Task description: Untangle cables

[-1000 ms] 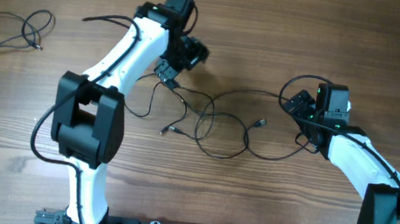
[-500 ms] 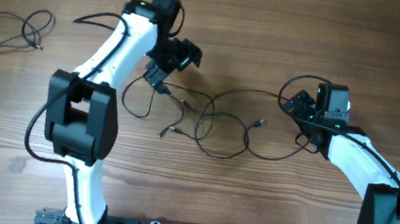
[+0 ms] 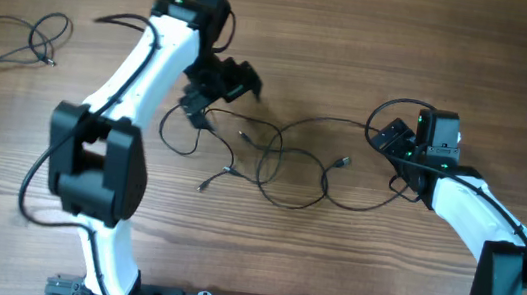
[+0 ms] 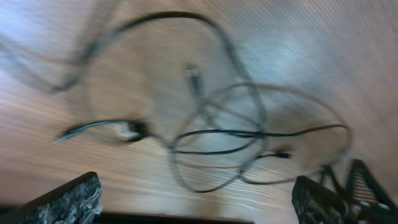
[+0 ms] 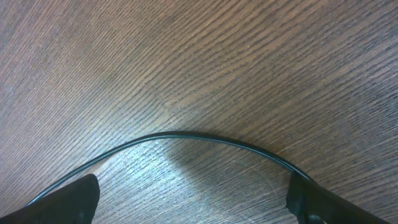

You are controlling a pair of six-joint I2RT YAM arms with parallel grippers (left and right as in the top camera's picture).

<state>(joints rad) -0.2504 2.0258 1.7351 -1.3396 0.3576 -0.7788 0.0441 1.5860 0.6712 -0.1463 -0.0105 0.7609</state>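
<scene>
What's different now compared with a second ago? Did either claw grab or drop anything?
The left claw swung left, and the left loop and plug end of the tangled cables shifted left too; the claw is open, nothing clamped. The right claw, open above one strand, and the separate cable at far left stayed put.

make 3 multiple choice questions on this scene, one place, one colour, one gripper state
1. Where does the lone cable lie on the table?
A) far left, apart from the tangled cables
B) inside the tangle
C) hanging off the edge
2. What colour are the cables?
A) white
B) black
C) red
3. How is the left gripper?
A) shut on a plug
B) shut, empty
C) open, holding nothing
Answers: 1 A, it sits alone at the overhead view's left edge; 2 B, every cable shows black on brown wood; 3 C, its jaws stand wide apart, only loose cables and table in view between them.
</scene>
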